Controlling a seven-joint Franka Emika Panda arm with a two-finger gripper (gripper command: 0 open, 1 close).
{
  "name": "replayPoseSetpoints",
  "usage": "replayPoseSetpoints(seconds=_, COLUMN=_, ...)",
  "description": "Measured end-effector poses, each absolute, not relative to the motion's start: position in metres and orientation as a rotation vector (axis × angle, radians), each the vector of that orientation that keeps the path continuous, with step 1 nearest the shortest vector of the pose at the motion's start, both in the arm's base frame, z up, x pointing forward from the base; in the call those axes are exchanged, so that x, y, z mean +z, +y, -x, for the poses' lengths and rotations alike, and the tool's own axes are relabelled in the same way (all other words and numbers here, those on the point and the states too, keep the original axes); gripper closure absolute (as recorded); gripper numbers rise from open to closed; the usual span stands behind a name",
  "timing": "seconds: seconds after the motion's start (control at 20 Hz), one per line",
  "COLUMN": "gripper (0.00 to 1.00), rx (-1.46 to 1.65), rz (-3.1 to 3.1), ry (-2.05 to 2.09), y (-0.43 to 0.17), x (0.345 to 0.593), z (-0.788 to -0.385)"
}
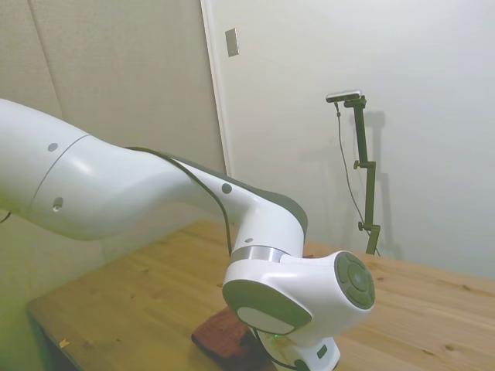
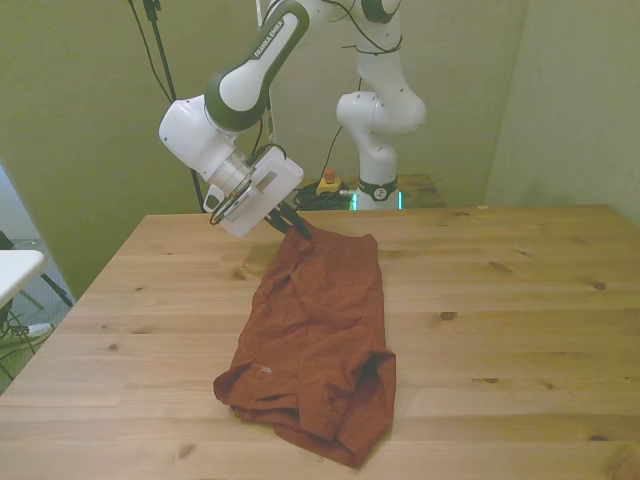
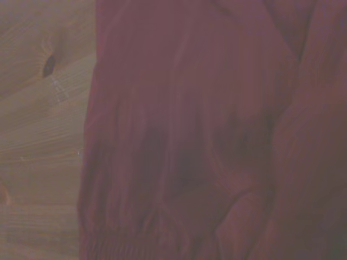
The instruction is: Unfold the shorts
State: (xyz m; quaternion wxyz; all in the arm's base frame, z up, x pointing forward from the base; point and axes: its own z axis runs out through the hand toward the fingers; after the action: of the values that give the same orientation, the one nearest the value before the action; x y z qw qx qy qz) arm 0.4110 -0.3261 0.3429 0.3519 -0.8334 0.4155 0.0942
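The rust-brown shorts (image 2: 320,340) lie lengthwise on the wooden table (image 2: 520,300), bunched and folded over at the near end. In the front view my gripper (image 2: 297,228) is at the shorts' far corner, on the front view's left side, and its dark fingers are shut on that fabric edge, which peaks up toward them. The side view shows only a small patch of the shorts (image 1: 223,334) below the arm; the gripper is hidden there. Up close in the wrist view, wrinkled shorts fabric (image 3: 206,135) fills most of the picture beside bare wood.
The robot's base (image 2: 378,150) stands behind the table's far edge with cables around it. A white object (image 2: 15,272) sits off the table at the front view's left. Bare wood stretches to the front view's right of the shorts.
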Motion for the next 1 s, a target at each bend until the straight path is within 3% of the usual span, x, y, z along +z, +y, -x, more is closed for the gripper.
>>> replayPoseSetpoints(seconds=0.2, gripper=1.0, rx=0.223, rz=2.166, ry=1.066, y=-0.326, x=0.352, z=-0.413)
replayPoseSetpoints(seconds=0.6, gripper=1.0, rx=0.164, rz=2.219, ry=1.005, y=-0.305, x=0.394, z=-0.437)
replayPoseSetpoints(seconds=1.0, gripper=1.0, rx=0.197, rz=2.326, ry=0.828, y=-0.205, x=0.43, z=-0.506)
